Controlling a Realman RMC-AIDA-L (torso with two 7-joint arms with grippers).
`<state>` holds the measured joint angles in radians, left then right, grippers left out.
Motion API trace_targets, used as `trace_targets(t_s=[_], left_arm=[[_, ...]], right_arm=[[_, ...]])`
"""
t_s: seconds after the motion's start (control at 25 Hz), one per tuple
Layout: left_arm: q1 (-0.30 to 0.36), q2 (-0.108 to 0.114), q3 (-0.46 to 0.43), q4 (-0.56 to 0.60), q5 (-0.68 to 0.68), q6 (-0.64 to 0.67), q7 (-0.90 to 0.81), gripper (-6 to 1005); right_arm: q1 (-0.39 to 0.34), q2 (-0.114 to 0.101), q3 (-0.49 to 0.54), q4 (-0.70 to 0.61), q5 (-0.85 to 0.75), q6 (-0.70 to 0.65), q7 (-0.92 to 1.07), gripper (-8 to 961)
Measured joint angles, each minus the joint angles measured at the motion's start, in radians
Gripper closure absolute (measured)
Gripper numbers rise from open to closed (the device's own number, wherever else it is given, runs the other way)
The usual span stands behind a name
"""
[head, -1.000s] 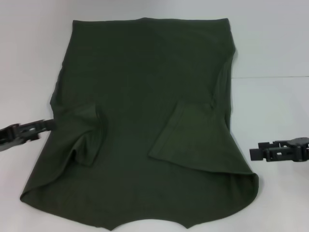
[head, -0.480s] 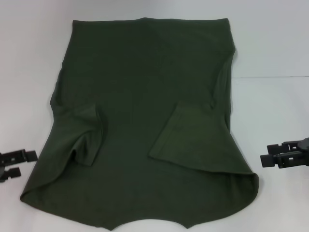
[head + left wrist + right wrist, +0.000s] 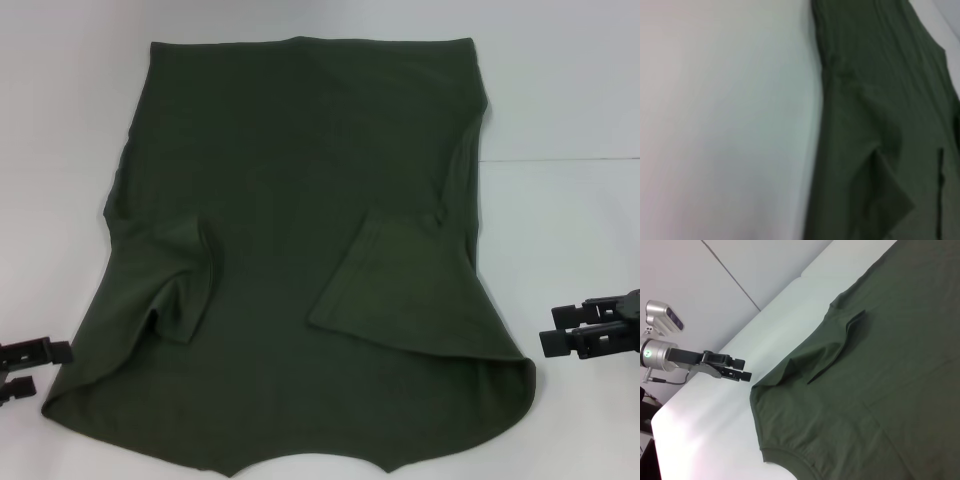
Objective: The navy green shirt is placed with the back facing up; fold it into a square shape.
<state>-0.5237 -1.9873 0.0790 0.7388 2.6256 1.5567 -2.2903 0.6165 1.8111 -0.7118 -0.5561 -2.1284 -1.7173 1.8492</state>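
The navy green shirt (image 3: 300,200) lies flat on the white table, plain side up, with both short sleeves folded inward onto the body. It also shows in the left wrist view (image 3: 880,125) and the right wrist view (image 3: 880,380). My left gripper (image 3: 50,368) is open and empty, low beside the shirt's near left corner, just clear of the cloth. It also shows in the right wrist view (image 3: 742,369). My right gripper (image 3: 548,330) is open and empty, a little off the shirt's near right edge.
The white table (image 3: 560,100) has bare surface on both sides of the shirt. A seam line (image 3: 560,160) crosses the table at the right. The table's far left edge (image 3: 670,405) shows in the right wrist view.
My left gripper has drawn back from the shirt's left edge, toward me and to the left. My right gripper has shifted slightly right and toward me. The shirt has not moved.
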Motion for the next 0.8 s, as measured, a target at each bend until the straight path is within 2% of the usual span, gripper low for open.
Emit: trace_targets(t_s=[0.4,0.8], left_arm=[[0.004,-0.004,0.001,-0.036,0.019,-0.082,0.038,93],[-0.001,-0.004,0.012,-0.058,0.021,-0.087,0.050,94]], right_arm=[[0.002,0.001,0.000,0.001,-0.001,0.001,-0.001,28],[0.004,0.000,-0.002,-0.001,-0.002,0.004,-0.001,29]])
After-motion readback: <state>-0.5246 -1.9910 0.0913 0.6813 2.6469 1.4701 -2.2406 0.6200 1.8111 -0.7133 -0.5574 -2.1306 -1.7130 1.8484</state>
